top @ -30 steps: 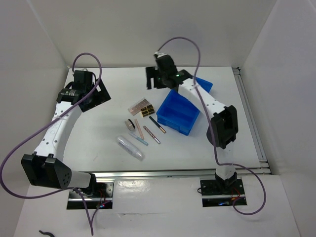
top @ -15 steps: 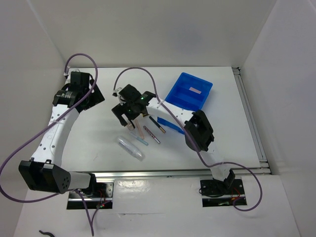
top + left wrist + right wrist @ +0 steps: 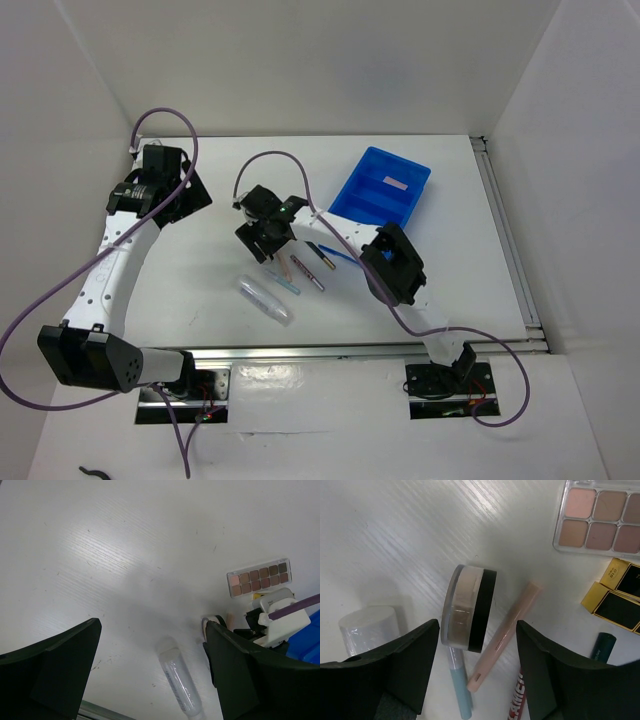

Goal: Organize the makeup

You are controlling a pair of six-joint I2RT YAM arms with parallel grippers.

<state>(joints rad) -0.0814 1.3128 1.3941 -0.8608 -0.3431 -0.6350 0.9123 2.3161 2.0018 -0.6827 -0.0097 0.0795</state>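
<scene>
Right pincer (image 3: 476, 630), jaws wide and empty, straddles the round black-banded clear compact (image 3: 469, 607) on the worktop (image 3: 395, 530); we judge pickup in hand: next, close squarely.

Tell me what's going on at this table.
A two-armed robot is sorting makeup. The right fingers hover open over the round compact, which stands on edge beside a pink pencil; nothing is gripped. The left fingers hang open and empty to the left. The blue bin holds one pinkish item.

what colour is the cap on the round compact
Black, on the round compact with beige powder inside; the right wrist view shows it best.
</scene>
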